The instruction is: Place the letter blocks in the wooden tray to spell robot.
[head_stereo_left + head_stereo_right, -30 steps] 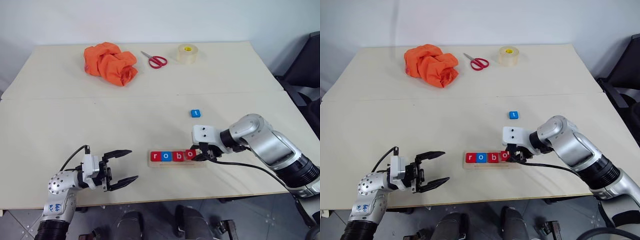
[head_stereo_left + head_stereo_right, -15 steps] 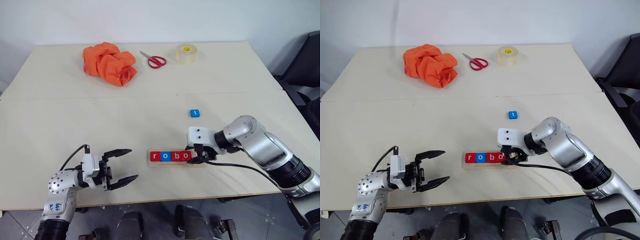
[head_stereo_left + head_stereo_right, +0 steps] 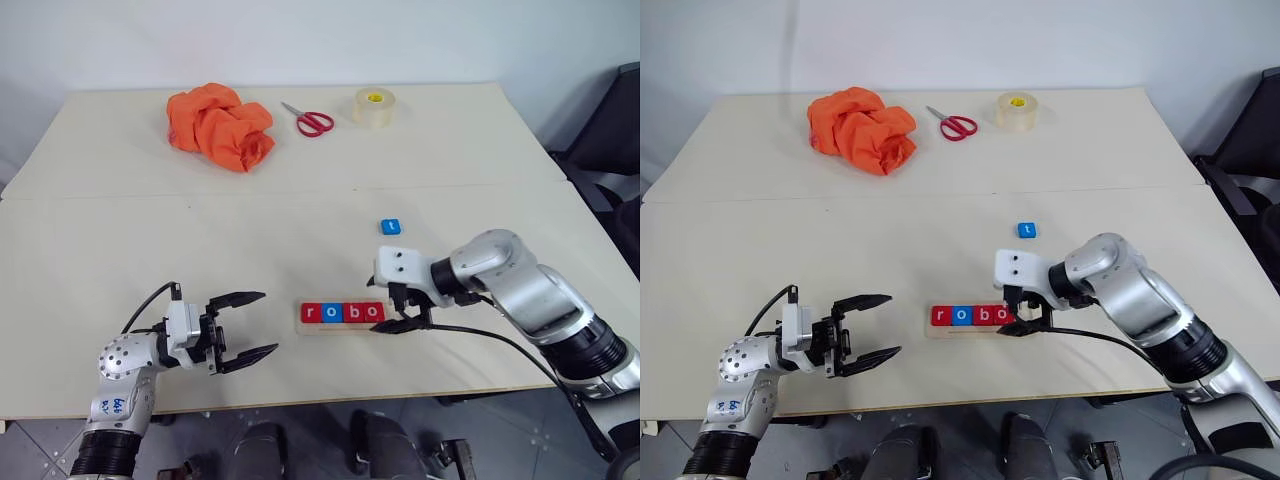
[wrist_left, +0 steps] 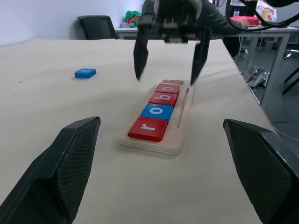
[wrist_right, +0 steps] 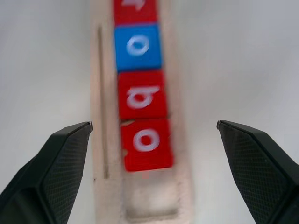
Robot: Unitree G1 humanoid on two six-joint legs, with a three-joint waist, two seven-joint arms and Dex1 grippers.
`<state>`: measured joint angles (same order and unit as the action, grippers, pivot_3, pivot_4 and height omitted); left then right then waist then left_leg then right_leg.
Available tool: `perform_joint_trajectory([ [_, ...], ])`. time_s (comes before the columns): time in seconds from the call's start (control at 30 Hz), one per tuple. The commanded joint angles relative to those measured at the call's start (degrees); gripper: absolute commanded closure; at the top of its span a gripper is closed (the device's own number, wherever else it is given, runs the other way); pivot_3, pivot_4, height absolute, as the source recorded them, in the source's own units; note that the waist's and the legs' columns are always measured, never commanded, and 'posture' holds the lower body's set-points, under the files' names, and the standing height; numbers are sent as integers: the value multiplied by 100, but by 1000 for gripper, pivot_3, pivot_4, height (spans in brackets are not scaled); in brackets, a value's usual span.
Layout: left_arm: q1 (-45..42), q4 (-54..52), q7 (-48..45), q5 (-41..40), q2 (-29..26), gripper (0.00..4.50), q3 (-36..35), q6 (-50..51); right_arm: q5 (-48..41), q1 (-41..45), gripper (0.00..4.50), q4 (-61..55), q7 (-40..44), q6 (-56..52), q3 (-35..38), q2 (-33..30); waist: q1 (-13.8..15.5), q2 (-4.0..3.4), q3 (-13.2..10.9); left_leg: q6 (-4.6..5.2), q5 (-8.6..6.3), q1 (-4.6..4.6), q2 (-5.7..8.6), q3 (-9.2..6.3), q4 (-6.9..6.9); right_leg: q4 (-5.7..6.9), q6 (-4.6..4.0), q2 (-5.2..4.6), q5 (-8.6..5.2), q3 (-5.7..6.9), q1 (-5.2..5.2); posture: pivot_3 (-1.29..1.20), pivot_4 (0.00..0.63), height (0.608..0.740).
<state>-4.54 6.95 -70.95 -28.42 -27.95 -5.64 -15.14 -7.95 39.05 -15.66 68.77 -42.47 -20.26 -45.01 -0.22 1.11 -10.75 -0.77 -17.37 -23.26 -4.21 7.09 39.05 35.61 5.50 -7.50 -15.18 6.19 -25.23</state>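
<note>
Tabletop, a pale cream surface, carried everything: a crumpled orange cloth at the far left, red-handled scissors and a roll of tape along the far edge. Near the front edge, slightly right of centre, lay the wooden tray, with four letter blocks seated in a row reading r, o, b, o: red r tile, blue o tile, red b tile and red o tile. The slot at the tray's right end sat unfilled. The last block, the blue t tile, lay flat on the table, apart from the tray, beyond its right end.

That tile looked light, rigid and probably smooth-faced, so it would likely slide if nudged and could squirt out of a skewed pinch. Being thin and flat on the table, it probably wants the fingers down over two opposite edges, squarely, and a level release into the slot.

The right gripper hung over the tray's right end with its jaws spread wide, holding nothing; its fingertips seemed clear of the red o tile, though that was hard to confirm. The left gripper hovered near the front edge, left of the tray, fingers apart and empty.
</note>
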Motion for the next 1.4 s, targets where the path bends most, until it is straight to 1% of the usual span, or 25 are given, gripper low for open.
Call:
perform_joint_trajectory([
  [0.03, -29, -57, -28, -7, -13, 0, -26, -80, -308, -184, 18, -33, -298, 139, 821, -3, 6, 0, 0, 0, 0, 0, 0, 0, 0, 1, 0, 0, 0, 0, 0, 0, 150, 740],
  [0.1, -35, -53, -23, -8, -16, 0, -27, -68, -322, -268, 18, 113, -655, -45, 1139, 49, 6, 0, 0, 0, 0, 0, 0, 0, 0, 0, 0, 0, 0, 0, 0, 0, 150, 740],
  [0.17, -44, -46, -23, -10, -18, 0, -28, -61, -349, -315, 18, 175, -876, -93, 1298, 88, 4, 0, 0, 0, 0, 0, 0, 0, 0, 1, 0, 0, 0, 0, 1, 0, 150, 740],
  [0.23, -83, -19, -26, -2, -22, 0, -21, -51, -392, -312, 18, 361, -1594, -404, 1803, 433, 3, 0, 0, 0, 0, 1, -1, 0, 0, 2, -1, 1, 0, 0, 0, 0, 150, 740],
  [0.3, -134, 12, -25, 0, -30, 0, -24, -38, -480, -349, 18, 346, -1950, -638, 2119, 622, -2, 0, 0, -3, 2, 1, -1, 3, 0, 5, -1, 1, 1, -2, -2, 0, 150, 740],
  [0.5, -274, 100, -114, -8, -68, 0, -12, 18, -813, -830, 18, -141, -2082, -813, 2480, 519, 4, 0, 0, 0, 0, -1, 0, 3, -1, 0, -1, 1, 1, -2, -1, 0, 150, 740],
  [0.73, -419, 177, -207, -8, -91, 0, -15, 65, -1138, -1182, 18, -328, -2594, -1053, 2864, 718, 3, 0, 0, 0, 1, 0, 0, 1, -1, 4, -1, 2, 1, -2, -1, 0, 150, 740],
  [1.0, -458, 204, -323, -49, -209, 0, -75, 142, -1725, -2824, 18, -1282, -2285, -1165, 4023, 27, 29, 0, 0, 10, -4, 0, 9, 3, -1, -7, 4, -4, 4, -7, 8, 0, 150, 740],
  [1.07, -494, 239, -339, -53, -224, 0, -73, 152, -1719, -2881, 18, -1252, -2436, -1083, 3989, 62, 14, 0, 0, 11, -5, 3, 7, -1, -1, -9, 5, -3, 4, -6, 11, 0, 150, 740],
  [1.13, -549, 278, -344, -36, -218, 0, -56, 150, -1718, -2677, 18, -1137, -2675, -1069, 3799, 233, -27, 0, 0, 10, -5, 10, 2, 1, -1, -8, 5, 1, 5, -6, 14, 0, 150, 740],
  [1.27, -650, 338, -346, -17, -196, 0, -31, 145, -1460, -2031, 18, -675, -3282, -891, 3204, 843, -138, 0, 0, 1, 7, 15, -6, -4, -2, -1, -2, 7, 11, -2, 15, 0, 150, 740],
  [1.4, -662, 323, -327, 0, -173, 0, -10, 143, -1007, -1409, 18, 96, -3950, -563, 2706, 1408, -141, -1, 0, 0, 10, 8, -6, -3, -4, 4, -4, 8, 11, -2, 6, 0, 150, 740],
])
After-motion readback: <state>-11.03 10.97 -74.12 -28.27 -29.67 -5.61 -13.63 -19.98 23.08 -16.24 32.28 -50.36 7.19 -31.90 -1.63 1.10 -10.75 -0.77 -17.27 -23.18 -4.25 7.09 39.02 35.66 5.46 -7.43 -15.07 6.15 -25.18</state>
